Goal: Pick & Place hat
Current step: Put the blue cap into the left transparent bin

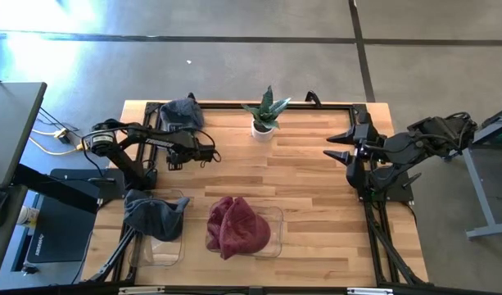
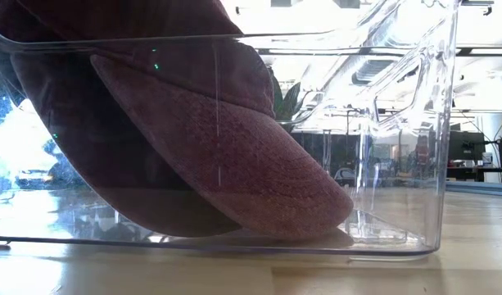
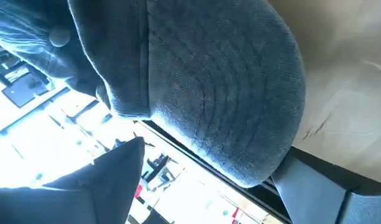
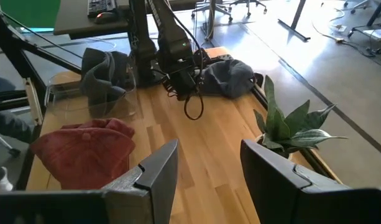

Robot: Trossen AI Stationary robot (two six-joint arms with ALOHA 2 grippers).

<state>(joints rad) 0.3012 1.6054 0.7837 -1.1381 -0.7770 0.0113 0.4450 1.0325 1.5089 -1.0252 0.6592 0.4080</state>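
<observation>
Wooden planks of the desk carry three hats: a red one and a grey one already sit in clear bins along the near edge, while the blue-grey hat lies at the far left corner. The left hand, fingers spread wide and empty, hovers just beside that hat, which lies slightly behind it toward the corner, brim hanging over the desk's rim. The right hand waits well apart, fingers partly spread.

Maroon cap: matt, coarse-woven cloth; bin: clear glossy plastic; table: smooth pale wood planks.
</observation>
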